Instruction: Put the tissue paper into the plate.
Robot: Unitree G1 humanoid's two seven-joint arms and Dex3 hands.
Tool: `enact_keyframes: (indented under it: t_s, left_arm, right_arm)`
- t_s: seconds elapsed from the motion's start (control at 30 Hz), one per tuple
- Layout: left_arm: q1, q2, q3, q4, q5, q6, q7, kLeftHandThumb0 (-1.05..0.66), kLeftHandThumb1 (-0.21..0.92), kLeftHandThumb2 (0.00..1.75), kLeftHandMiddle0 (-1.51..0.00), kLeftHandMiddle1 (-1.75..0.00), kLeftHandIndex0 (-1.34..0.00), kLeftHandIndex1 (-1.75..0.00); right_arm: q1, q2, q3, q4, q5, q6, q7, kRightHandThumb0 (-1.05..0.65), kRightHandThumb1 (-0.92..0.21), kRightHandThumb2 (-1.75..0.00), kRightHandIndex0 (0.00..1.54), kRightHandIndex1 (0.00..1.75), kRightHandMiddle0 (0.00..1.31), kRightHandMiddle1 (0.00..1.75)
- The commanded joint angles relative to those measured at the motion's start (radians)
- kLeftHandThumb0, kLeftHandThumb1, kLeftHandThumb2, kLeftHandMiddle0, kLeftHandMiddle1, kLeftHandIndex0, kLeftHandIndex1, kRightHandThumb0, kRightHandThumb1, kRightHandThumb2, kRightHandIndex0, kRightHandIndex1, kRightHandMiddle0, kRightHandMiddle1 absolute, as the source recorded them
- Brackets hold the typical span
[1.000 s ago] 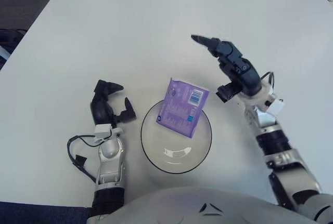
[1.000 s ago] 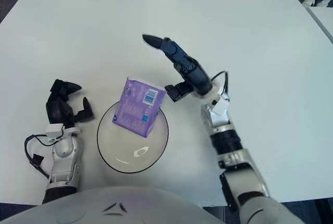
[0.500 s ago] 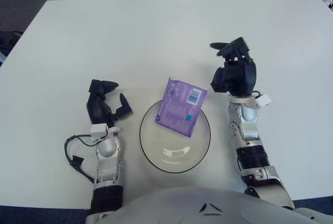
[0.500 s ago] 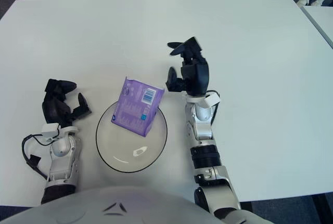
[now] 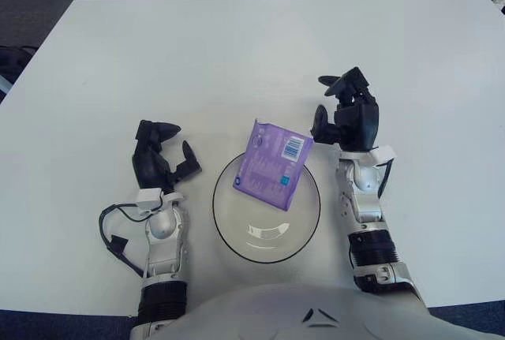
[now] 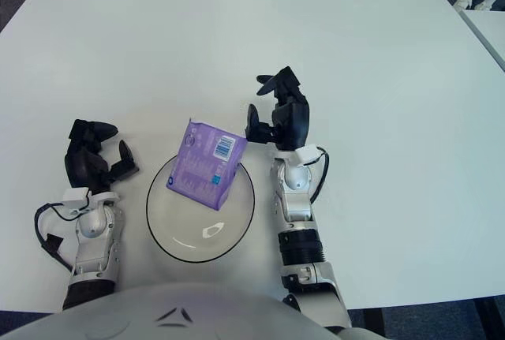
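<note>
Tissue paper (image 5: 271,165) tilted, barcode end toward far-right.

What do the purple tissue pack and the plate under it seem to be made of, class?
Tissue pack: probably glossy plastic film, given its printed label and barcode. Plate: probably glazed ceramic, perhaps hard plastic; it is pale with a dark rim and a bright highlight.

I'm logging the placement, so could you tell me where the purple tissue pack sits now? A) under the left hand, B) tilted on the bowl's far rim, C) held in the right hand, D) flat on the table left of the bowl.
B: the purple tissue pack leans tilted across the far rim of the bowl, with the right hand touching it.
</note>
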Motion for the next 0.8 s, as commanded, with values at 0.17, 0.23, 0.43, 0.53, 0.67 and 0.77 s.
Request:
enact_keyframes:
  t_s: [0.17,0.23,0.43,0.53,0.67,0.77]
  left_arm:
    - [0.049,0.003,0.006,0.057,0.01,0.042,-0.001,-0.01,0.25,1.4,-0.64,-1.72,-0.46,-1.75]
    - [0.049,0.004,0.007,0.055,0.007,0.048,-0.005,-0.01,0.25,1.41,-0.64,-1.73,-0.46,-1.75]
    - [0.05,0.004,0.007,0.052,0.002,0.054,-0.011,-0.01,0.26,1.4,-0.63,-1.73,-0.45,-1.75]
    - [0.053,0.006,0.005,0.05,0.001,0.054,-0.016,-0.01,0.26,1.4,-0.63,-1.73,-0.45,-1.75]
    - [0.057,0.007,0.003,0.047,0.002,0.05,-0.023,-0.01,0.27,1.39,-0.63,-1.73,-0.44,-1.75]
    - [0.059,0.008,0.002,0.048,0.004,0.046,-0.025,-0.01,0.27,1.39,-0.62,-1.73,-0.44,-1.75]
  right_arm:
    - [0.033,0.043,-0.01,0.032,-0.065,0.081,-0.119,-0.01,-0.23,-1.31,0.8,1.38,0.53,1.75]
    - [0.036,0.043,-0.014,0.067,-0.065,0.074,-0.137,-0.01,-0.25,-1.29,0.78,1.38,0.52,1.75]
    - [0.038,0.039,-0.015,0.122,-0.053,0.061,-0.155,-0.01,-0.28,-1.25,0.76,1.37,0.5,1.75]
    - [0.036,0.037,-0.018,0.16,-0.038,0.041,-0.147,-0.01,-0.3,-1.22,0.75,1.36,0.49,1.75]
    - [0.04,0.035,-0.02,0.191,-0.02,0.034,-0.133,-0.01,-0.33,-1.18,0.73,1.34,0.48,1.75]
    - [0.043,0.032,-0.022,0.209,-0.015,0.031,-0.126,-0.01,-0.35,-1.15,0.72,1.34,0.47,1.75]
